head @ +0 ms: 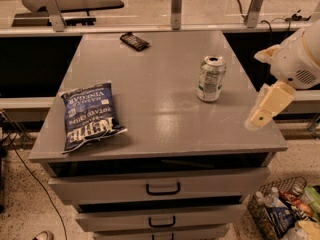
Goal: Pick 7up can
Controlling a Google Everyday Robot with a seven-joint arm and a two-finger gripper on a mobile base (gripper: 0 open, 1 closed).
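On the right half of the grey worktop (165,129) stands the 7up can (211,78), upright, with its silver top showing. Off to the right of the can, over the worktop's right edge, hangs the gripper (264,109). It is not touching the can. Its jaws are open. A blue chip bag (91,115) lies flat on the left side.
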